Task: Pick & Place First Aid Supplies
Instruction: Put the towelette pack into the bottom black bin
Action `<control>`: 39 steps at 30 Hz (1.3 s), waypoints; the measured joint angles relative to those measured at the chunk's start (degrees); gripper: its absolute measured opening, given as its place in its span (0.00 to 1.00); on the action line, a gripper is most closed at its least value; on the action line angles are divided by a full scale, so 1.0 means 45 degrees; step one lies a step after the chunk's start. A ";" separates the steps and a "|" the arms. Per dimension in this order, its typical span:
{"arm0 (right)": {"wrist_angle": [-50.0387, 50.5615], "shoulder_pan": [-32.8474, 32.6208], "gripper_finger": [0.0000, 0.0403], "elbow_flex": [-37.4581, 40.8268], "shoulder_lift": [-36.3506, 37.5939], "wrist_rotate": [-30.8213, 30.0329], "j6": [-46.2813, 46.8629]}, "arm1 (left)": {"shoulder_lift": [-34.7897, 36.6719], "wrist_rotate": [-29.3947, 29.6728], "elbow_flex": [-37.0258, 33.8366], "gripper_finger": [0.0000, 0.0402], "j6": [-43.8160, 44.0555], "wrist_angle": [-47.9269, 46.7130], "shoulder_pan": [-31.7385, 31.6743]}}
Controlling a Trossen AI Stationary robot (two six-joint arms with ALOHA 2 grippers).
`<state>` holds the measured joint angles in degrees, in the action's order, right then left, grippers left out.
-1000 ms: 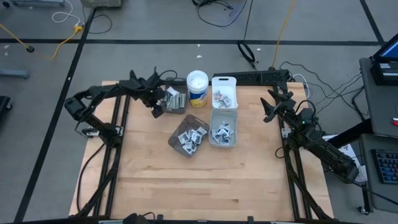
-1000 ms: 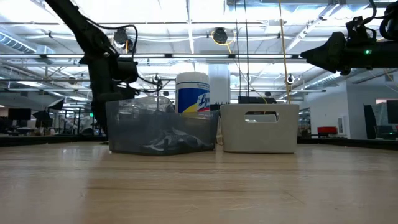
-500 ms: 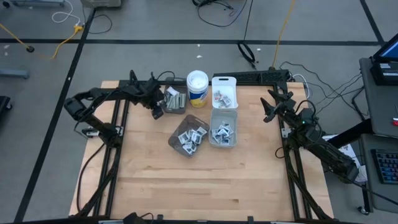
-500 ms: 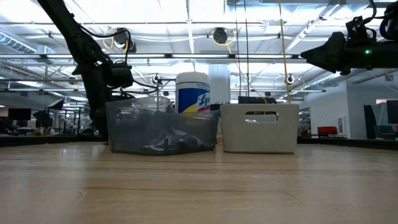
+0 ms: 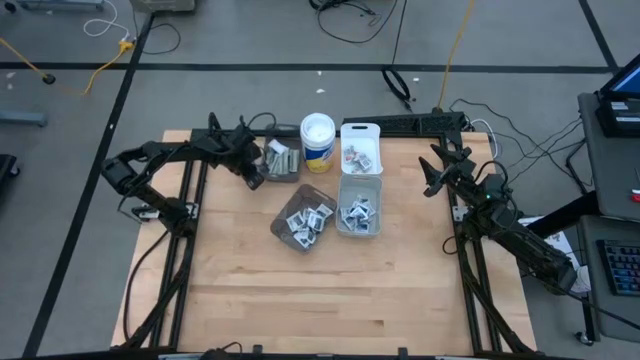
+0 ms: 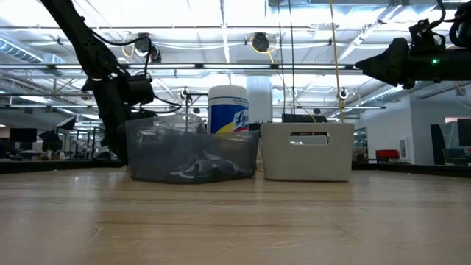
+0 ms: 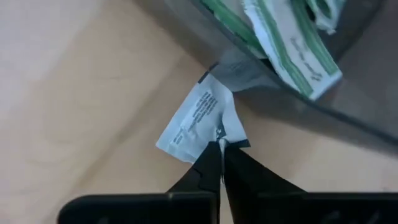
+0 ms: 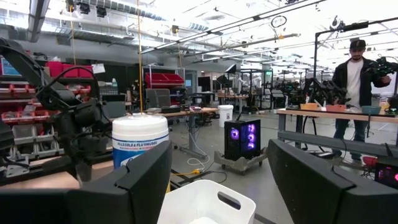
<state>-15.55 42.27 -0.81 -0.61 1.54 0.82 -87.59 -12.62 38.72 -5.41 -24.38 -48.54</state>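
Your white packet (image 7: 202, 118) lies on the wood just outside the smoky bin (image 5: 281, 161) of green-striped strips (image 7: 292, 43), pinched at its edge by your left gripper (image 7: 221, 152). Your right gripper (image 5: 432, 172) waits spread wide, well apart from that bin.

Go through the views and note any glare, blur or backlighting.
Low view: bright ceiling lights backlight the smoky bin and the arms. Left wrist view: the packet is sharp and the near bin wall blurred. Right wrist view: skylight glare overhead. High view: even light, soft shadows.
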 joint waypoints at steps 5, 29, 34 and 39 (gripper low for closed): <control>0.0000 -0.0001 0.65 -0.0002 0.0001 0.0005 -0.0005 | 0.0357 -0.0699 -0.0042 0.01 0.0637 -0.0378 0.0007; 0.0000 0.0000 0.65 -0.0002 0.0001 0.0000 -0.0004 | 0.4410 0.2220 0.2513 0.00 0.2170 -0.6135 0.0740; 0.0000 0.0002 0.65 0.0003 0.0003 0.0005 -0.0001 | 0.4415 0.2268 0.3641 0.00 0.2035 -0.6886 0.0745; 0.0000 -0.0001 0.65 -0.0002 0.0001 0.0000 0.0000 | 0.4399 0.2273 0.3867 0.00 0.2269 -0.7501 0.0855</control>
<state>-15.55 42.26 -0.82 -0.61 1.54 0.82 -67.79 -2.39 56.12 4.80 -58.14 -44.69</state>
